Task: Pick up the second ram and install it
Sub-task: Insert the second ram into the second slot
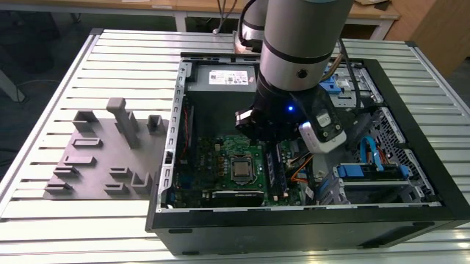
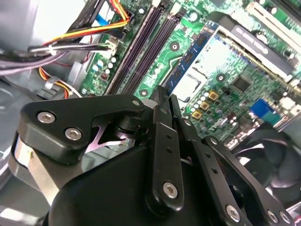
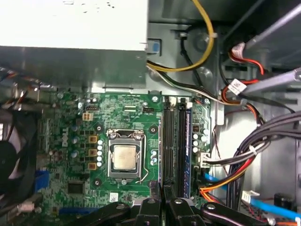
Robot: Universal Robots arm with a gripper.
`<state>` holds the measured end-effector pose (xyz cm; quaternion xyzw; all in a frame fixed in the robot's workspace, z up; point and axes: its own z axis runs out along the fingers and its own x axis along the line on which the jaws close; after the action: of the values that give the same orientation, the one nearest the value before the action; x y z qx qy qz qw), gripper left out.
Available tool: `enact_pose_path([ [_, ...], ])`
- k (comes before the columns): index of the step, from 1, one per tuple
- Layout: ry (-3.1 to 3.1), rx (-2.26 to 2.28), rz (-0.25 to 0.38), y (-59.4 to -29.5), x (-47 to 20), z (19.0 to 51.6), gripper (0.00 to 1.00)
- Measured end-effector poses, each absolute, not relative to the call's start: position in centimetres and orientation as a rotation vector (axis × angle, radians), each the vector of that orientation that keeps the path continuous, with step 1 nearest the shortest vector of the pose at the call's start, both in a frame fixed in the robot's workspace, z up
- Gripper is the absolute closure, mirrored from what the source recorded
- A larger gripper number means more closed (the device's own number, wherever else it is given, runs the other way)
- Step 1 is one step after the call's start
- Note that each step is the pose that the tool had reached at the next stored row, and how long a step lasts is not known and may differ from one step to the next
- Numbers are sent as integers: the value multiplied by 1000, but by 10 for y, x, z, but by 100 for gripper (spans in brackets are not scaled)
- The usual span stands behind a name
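Second ram [image 2: 188, 61], one stick, is clamped between the hand's [image 2: 163, 95] two fingers above the motherboard [image 3: 66, 136].

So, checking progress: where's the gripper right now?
In the exterior view the gripper hangs inside the open computer case, over the memory slots that lie on the exterior view's right of the processor socket.

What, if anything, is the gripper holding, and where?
The gripper appears shut on the second ram, pinching its flat faces; where along its length is hidden.
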<state>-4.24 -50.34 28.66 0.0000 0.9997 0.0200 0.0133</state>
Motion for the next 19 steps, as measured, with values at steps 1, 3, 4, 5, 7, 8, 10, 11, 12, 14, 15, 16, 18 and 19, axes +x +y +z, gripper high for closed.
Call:
enact_pose_path([
  [1, 3114, 23, 62, -503, -42, 286, 86],
  [3, 3113, 58, 62, -503, -42, 286, 86],
  [4, 3112, 76, 62, -503, -42, 286, 86],
  [5, 3112, 93, 62, -503, -42, 286, 86],
  [7, 3111, 111, 62, -503, -42, 286, 86],
  [8, 3111, 112, 62, -503, -42, 286, 86],
  [10, 3111, 112, 62, -503, -42, 286, 86],
  [11, 3111, 112, 62, -503, -42, 286, 86],
  [12, 3111, 112, 62, -503, -42, 286, 86],
  [14, 3111, 112, 62, -503, -42, 285, 86],
  [15, 3111, 112, 62, -503, -42, 285, 86],
  [16, 3111, 112, 62, -503, -42, 284, 86],
  [18, 3111, 112, 62, -503, -42, 282, 86],
  [19, 3111, 112, 62, -502, -41, 281, 86],
])
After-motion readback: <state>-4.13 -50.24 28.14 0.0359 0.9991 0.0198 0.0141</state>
